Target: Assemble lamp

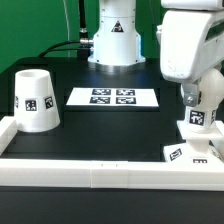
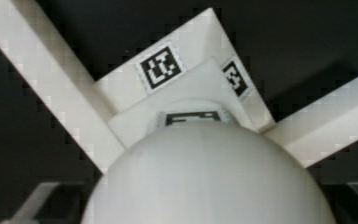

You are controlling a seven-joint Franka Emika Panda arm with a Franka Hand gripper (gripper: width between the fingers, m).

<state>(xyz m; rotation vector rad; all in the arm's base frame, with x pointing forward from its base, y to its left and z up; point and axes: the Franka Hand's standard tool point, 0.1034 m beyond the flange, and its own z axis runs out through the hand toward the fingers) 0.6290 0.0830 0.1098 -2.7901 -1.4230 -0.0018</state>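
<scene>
The white rounded bulb (image 2: 202,170) fills the wrist view between my dark fingers (image 2: 19,205). My gripper (image 2: 197,205) is shut on it. In the exterior view my gripper (image 1: 196,102) holds the bulb (image 1: 198,120) upright on the flat square base (image 1: 190,152). The base sits at the exterior view's right, in the corner of the white rails. In the wrist view the base (image 2: 179,70) shows two tags beyond the bulb. The bulb touches the base. The tapered shade (image 1: 35,100) stands at the exterior view's left, apart from my gripper.
The marker board (image 1: 113,97) lies flat in the middle of the black table. White rails (image 1: 90,167) edge the table along the front and sides; in the wrist view the rails (image 2: 43,70) meet close to the base. The arm's pedestal (image 1: 112,45) stands behind the marker board.
</scene>
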